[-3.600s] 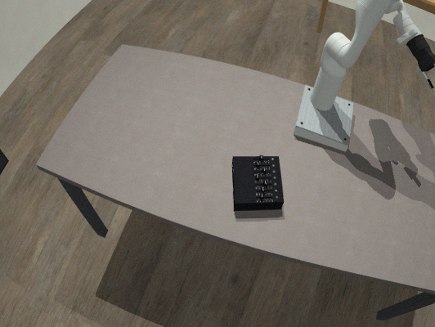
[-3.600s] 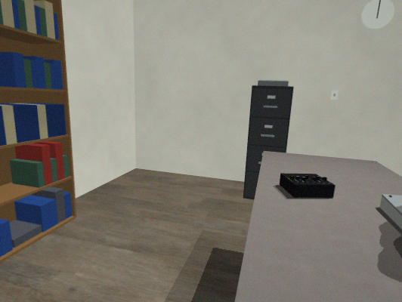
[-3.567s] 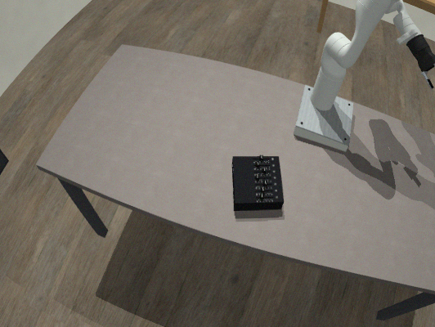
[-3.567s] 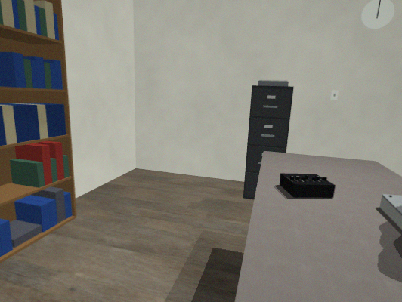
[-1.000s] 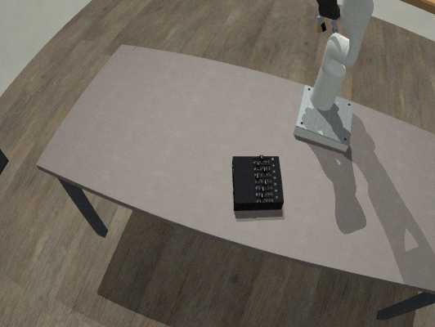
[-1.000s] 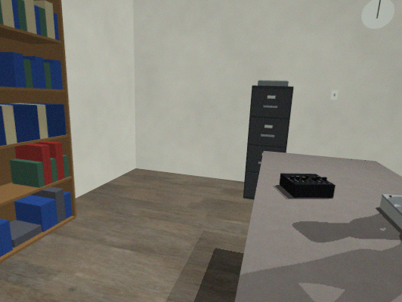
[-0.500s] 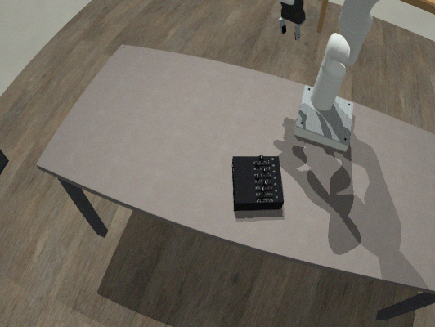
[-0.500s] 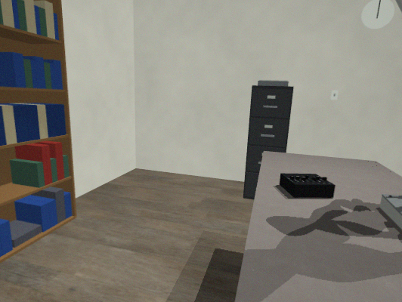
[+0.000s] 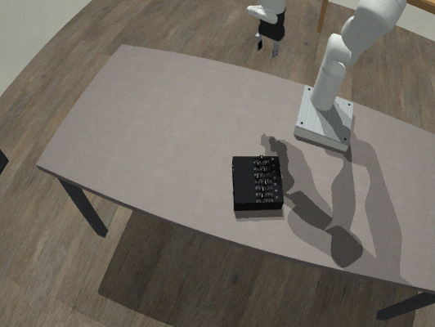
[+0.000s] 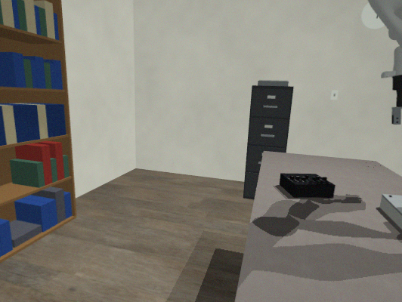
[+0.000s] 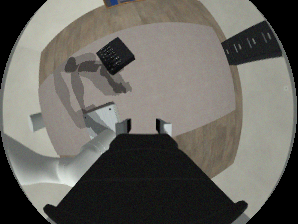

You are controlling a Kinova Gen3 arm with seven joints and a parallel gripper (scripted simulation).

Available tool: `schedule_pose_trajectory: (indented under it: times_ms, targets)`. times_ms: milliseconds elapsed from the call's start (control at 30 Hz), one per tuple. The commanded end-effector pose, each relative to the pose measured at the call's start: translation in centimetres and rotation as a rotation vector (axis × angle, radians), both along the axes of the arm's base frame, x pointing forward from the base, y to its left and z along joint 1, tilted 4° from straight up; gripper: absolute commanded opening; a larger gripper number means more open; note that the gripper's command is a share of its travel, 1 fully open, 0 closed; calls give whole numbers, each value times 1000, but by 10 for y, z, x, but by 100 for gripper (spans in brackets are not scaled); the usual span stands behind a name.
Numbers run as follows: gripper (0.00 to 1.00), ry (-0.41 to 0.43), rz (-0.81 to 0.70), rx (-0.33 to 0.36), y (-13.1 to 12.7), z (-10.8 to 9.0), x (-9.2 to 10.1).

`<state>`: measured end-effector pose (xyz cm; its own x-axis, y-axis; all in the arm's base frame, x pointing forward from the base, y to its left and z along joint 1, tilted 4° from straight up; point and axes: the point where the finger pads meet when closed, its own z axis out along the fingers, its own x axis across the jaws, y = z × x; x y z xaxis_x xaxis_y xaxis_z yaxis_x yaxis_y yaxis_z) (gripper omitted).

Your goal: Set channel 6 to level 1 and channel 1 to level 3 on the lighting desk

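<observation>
The black lighting desk point(image 9: 257, 182) stands flat on the grey table, near its front edge, with a column of several small faders along its right half. It also shows in the exterior view point(image 10: 307, 184) and small in the wrist view point(image 11: 115, 55). The fader levels are too small to read. My gripper point(image 9: 267, 47) is open and empty. It hangs high above the table's far side, well away from the desk. Its fingers show in the wrist view point(image 11: 140, 124), and one edge of it at the right border of the exterior view point(image 10: 397, 109).
The arm's grey base plate point(image 9: 324, 120) is bolted to the table to the right of and behind the desk. A dark filing cabinet point(image 10: 269, 140) stands beyond the table's end. A bookshelf point(image 10: 30, 124) stands against the left wall.
</observation>
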<state>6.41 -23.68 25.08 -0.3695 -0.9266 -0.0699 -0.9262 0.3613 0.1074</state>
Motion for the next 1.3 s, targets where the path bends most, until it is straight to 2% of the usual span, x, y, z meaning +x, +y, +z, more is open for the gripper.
schedule_pose_trajectory:
  times_ms: [0,33,100,133,267,333,367,567,733,833,900,1067,1267]
  targets:
    - [100,17,48,-15,-7,-5,26]
    - [100,17,48,-15,-7,-5,26]
    - [100,4,78,-36,-13,-12,60]
    - [100,4,78,-36,-13,-12,60]
    - [100,-28,132,-64,-16,-27,122]
    - [100,-28,132,-64,-16,-27,122]
    - [100,-36,144,-69,-15,-31,137]
    - [100,-82,204,-81,-1,-54,213]
    - [100,-113,237,-79,17,-71,258]
    - [100,-127,251,-75,27,-80,278]
    - [100,-127,251,-75,27,-80,278]
    - [100,-143,267,-69,40,-90,300]
    - [100,-152,275,-65,48,-95,312]
